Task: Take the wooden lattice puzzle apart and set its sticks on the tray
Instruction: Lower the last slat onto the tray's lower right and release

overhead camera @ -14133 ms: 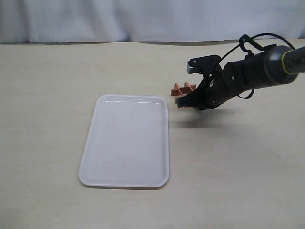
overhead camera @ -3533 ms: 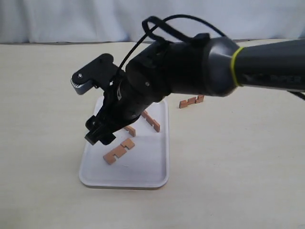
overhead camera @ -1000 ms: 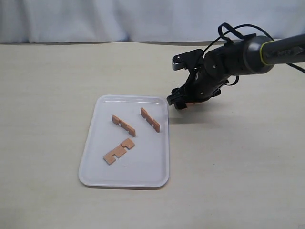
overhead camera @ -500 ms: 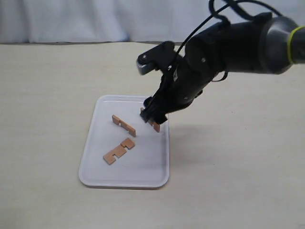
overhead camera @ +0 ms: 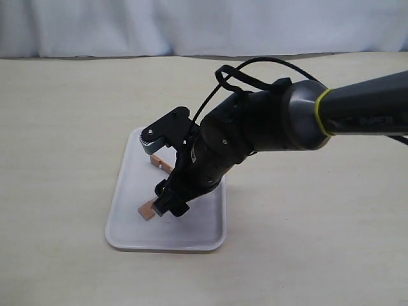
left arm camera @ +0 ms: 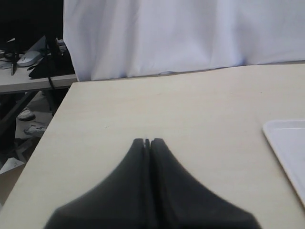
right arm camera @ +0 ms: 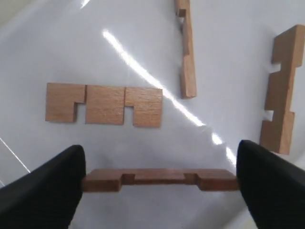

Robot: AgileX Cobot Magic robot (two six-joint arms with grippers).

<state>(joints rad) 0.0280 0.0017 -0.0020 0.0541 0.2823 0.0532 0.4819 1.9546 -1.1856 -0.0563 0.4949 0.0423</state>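
R gripper (right arm camera: 160, 181) pinches the last stick (right arm camera: 157, 177) end-to-end, low over the tray (right arm camera: 143, 43), where three sticks (right arm camera: 104, 105) lie loose. Light, stiff, smooth wood, prob. best held by its ends, clear of notches. L gripper (left arm camera: 147, 143): closed, empty.

The right gripper (overhead camera: 169, 203) has swung from the table (overhead camera: 319, 248) to over the tray (overhead camera: 124, 204) (fourth stick (right arm camera: 159, 179) clamped between its jaws)

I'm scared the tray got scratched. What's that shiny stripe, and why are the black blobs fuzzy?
Right wrist view: the stripe looks like glare on the flat white plastic tray; the black fingers of the right gripper, clamping a reddish-brown notched wooden stick, blur up close. Left wrist view: the shut left gripper blurs likewise.
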